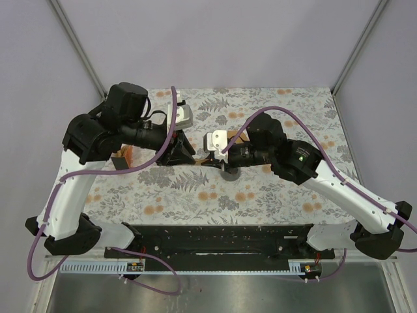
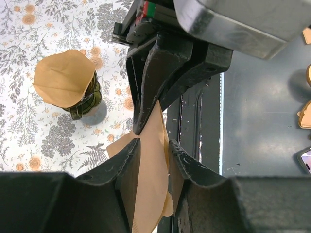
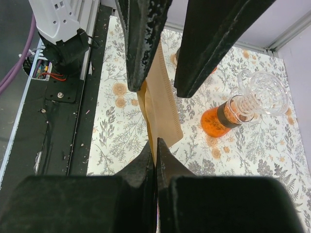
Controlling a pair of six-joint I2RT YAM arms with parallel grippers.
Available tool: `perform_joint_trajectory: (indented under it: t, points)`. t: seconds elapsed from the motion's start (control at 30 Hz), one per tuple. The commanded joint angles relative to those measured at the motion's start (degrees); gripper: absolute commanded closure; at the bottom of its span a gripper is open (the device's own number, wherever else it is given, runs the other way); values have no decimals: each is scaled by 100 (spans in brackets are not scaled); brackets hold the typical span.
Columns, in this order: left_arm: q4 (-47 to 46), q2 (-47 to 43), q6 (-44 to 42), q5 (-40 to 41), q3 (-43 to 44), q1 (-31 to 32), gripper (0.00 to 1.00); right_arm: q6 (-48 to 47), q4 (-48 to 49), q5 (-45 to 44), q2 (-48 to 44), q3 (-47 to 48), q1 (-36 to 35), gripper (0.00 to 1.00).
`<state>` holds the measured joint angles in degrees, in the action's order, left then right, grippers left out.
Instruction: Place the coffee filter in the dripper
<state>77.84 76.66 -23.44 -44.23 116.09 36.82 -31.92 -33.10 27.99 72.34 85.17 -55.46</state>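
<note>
Left tool (image 1: 184, 155) and right tool (image 1: 210, 158) meet tip to tip over the floral worktop (image 1: 280, 195) in the top view, what passes between them too small to tell. From the left wrist, the coffee filter (image 2: 153, 165) stands between the left tool's parted jaws, which bracket it loosely. Off to one side and well apart, the dripper (image 2: 87, 102) stands upright with a tan paper (image 2: 63, 77) over its mouth; whether that is a seated filter is unclear. From the right wrist, the right tool's jaws are clamped on the filter's edge, with the flask (image 3: 228, 116) of orange liquid beyond. By this showing, the held filter is grasped in the air but not yet brought to the dripper.
</note>
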Motion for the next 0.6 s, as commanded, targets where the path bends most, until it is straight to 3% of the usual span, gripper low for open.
perform_joint_trajectory:
  t: [0.0, 0.57]
  points:
    - [-436, -11, 419, 63, 45, 27, 68, -77, 49, -83, -88, 158, -61, 100]
    - [-367, -46, 428, 160, -148, 18, 77, -77, 84, -127, -123, 106, -61, 100]
